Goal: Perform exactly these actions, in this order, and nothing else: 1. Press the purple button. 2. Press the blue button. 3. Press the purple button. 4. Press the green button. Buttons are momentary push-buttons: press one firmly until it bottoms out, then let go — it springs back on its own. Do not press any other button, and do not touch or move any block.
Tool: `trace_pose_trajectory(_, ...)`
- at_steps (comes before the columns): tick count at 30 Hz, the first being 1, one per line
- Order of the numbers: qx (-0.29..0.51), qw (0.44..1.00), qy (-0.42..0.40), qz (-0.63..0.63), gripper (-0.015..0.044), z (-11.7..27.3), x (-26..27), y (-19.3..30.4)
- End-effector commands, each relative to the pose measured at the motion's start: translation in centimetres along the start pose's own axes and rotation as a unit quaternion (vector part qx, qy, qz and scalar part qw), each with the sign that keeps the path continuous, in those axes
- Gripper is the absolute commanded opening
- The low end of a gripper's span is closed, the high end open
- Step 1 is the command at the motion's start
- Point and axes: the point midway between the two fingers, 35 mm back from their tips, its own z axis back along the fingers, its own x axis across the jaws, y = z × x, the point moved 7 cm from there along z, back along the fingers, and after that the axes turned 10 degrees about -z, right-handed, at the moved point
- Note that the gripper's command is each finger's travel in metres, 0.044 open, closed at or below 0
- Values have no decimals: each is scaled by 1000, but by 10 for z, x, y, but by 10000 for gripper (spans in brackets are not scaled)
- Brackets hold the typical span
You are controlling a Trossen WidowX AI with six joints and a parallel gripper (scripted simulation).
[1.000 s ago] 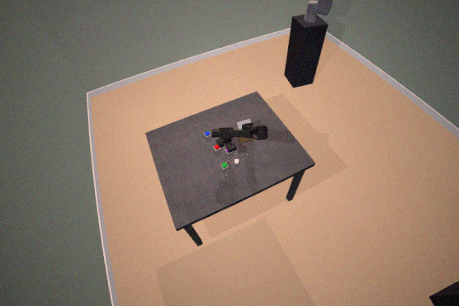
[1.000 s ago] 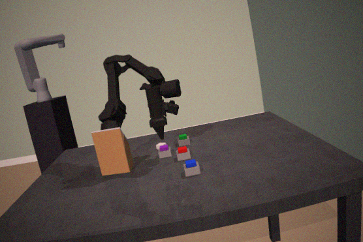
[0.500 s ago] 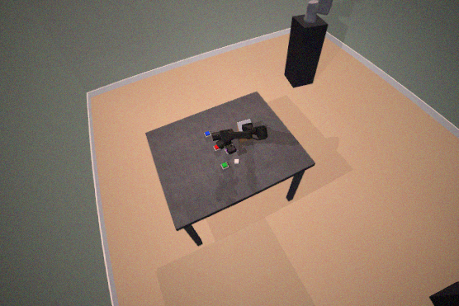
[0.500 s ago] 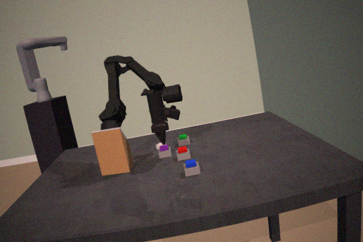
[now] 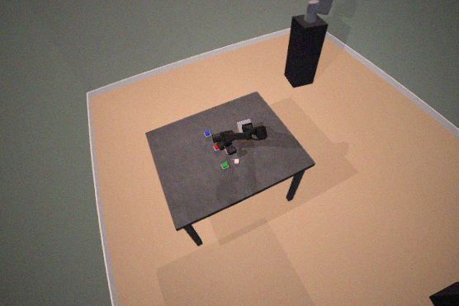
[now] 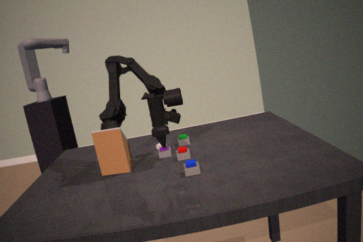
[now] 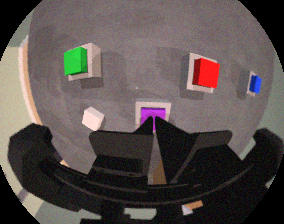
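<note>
Closed, nothing held: end effector (image 6: 164, 146) (image 7: 153, 119), tips down at purple (image 6: 164, 149) (image 7: 153, 114), prob. touching. Purple directly below tips, set in its housing on bench (image 5: 186, 176) (image 6: 235, 178) (image 7: 138, 60), nearer arm than red (image 5: 216, 148) (image 6: 182, 149) (image 7: 206, 73). Next, prob. straight down, w/o sideways drift; can't tell if 1st or 2nd purple press.
</note>
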Motion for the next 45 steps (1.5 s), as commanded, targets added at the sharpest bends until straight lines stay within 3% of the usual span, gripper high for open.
trace_pose_trajectory(1, 3, 1000, -2, -4, 20, -2, 0, 2)
trace_pose_trajectory(14, 2, 1000, 0, -1, 20, 1, 0, 1)
trace_pose_trajectory(18, 3, 1000, -1, -4, 20, 29, -1, 1)
trace_pose_trajectory(24, 3, 1000, -1, -4, 20, 33, -1, 1)
trace_pose_trajectory(30, 4, 1000, 0, -4, 20, 91, -1, 1)
trace_pose_trajectory(38, 4, 1000, 1, -4, 20, 93, 0, -1)
trace_pose_trajectory(45, 0, 1000, 7, -3, 20, 96, 81, -52)
